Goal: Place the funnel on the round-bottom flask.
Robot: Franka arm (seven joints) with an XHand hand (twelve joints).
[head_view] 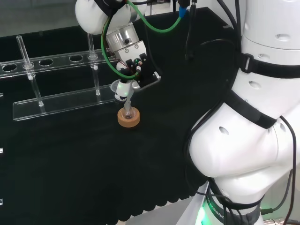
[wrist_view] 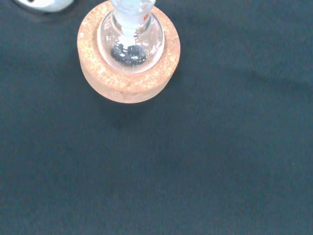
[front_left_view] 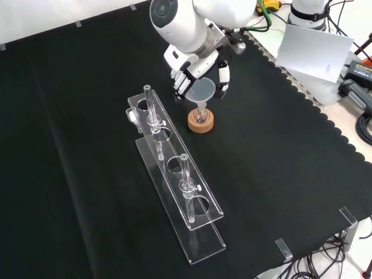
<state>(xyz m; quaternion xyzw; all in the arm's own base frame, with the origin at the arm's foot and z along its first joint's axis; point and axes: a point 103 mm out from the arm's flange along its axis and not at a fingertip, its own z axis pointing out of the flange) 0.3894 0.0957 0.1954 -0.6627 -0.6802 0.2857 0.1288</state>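
I have the robot hand (front_left_view: 200,72) in the upper middle of the front view, its fingers (front_left_view: 224,75) open round the rim of the clear funnel (front_left_view: 200,92), so it has let go of the funnel. The funnel's cone opens upward and its stem points straight down; that long axis looks close to upright in the front view, and perhaps slightly tilted in the head view.

Directly beneath it, the round-bottom flask (wrist_view: 130,41) sits in its cork ring (front_left_view: 201,122) on the black-clothed table (front_left_view: 279,192), just below the robot hand in the frame. In the head view the funnel's stem (head_view: 127,105) runs down toward the flask's mouth at the centre-left of the frame, and from here I judge that its tip is inside the neck, though the clear glass keeps me from being sure how deep.

So what matters is vertical alignment: flask straight below, stem on the neck's axis. The funnel already sits in the flask, released; I would draw the hand away.

The clear test-tube rack (front_left_view: 174,186) stands close beside the flask, lower left in the front view.
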